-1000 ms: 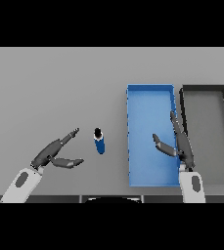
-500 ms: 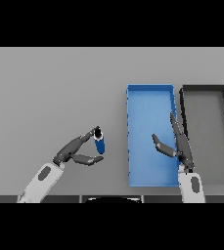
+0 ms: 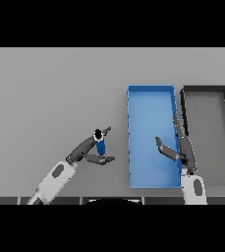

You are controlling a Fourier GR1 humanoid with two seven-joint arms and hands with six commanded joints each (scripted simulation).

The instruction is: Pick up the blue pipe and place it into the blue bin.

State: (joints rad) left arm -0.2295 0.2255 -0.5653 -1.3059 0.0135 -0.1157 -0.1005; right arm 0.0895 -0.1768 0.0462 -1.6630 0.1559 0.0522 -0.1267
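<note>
Left hand [image 3: 90, 151] is closing round the pipe [image 3: 100, 144], fingers behind it and thumb in front, so the upright pipe is sitting between them, not yet gripped, near the table's middle. It is not yet lifted, by the look of it. To its right, the blue bin [image 3: 151, 96] is waiting. Right hand [image 3: 179, 147] is hovering over the bin's right wall, fingers relaxed, holding nothing. Dark bin [image 3: 205, 89] is standing far right.
</note>
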